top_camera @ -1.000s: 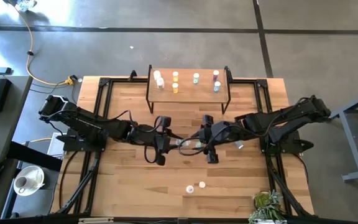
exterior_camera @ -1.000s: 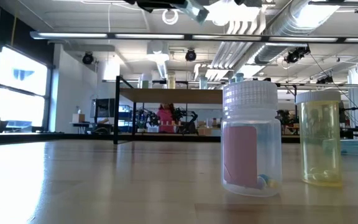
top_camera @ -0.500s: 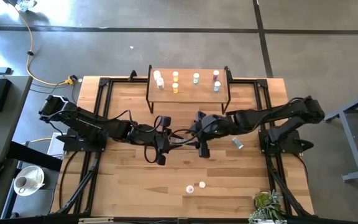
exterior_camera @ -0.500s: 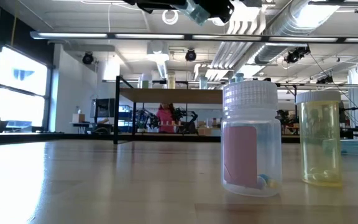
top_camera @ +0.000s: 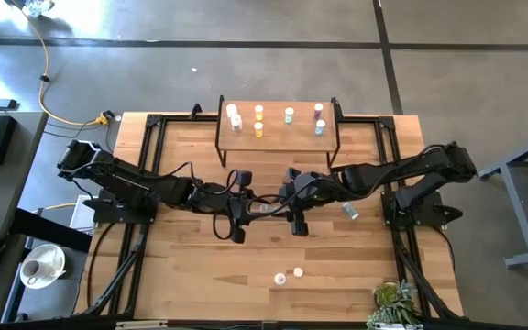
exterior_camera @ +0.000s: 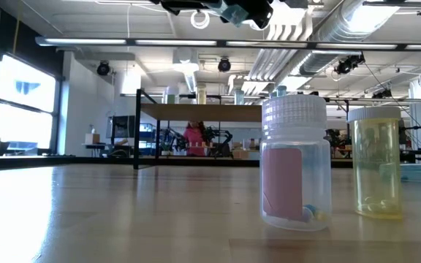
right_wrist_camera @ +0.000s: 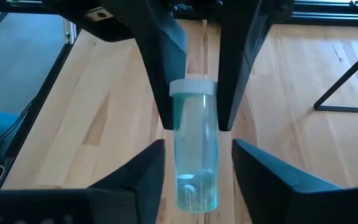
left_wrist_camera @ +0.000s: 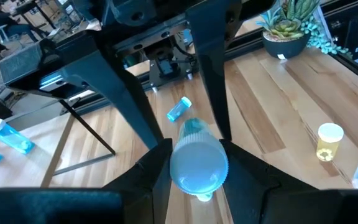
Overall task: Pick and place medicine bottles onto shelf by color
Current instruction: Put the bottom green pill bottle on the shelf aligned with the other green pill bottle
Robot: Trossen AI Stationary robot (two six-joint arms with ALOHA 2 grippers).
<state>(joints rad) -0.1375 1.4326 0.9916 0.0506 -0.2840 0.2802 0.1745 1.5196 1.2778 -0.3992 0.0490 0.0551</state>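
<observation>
2 matte-black jointed arms (looped black cables), angular flat-sided black jaws

This is a large industrial lab or workshop: exposed silver ducts (exterior_camera: 357, 29) and pipes run under a high ceiling, big windows (exterior_camera: 20, 102) line one wall, workbenches (exterior_camera: 196, 113) fill the background, and the floor (top_camera: 246, 64) is bare concrete.
</observation>
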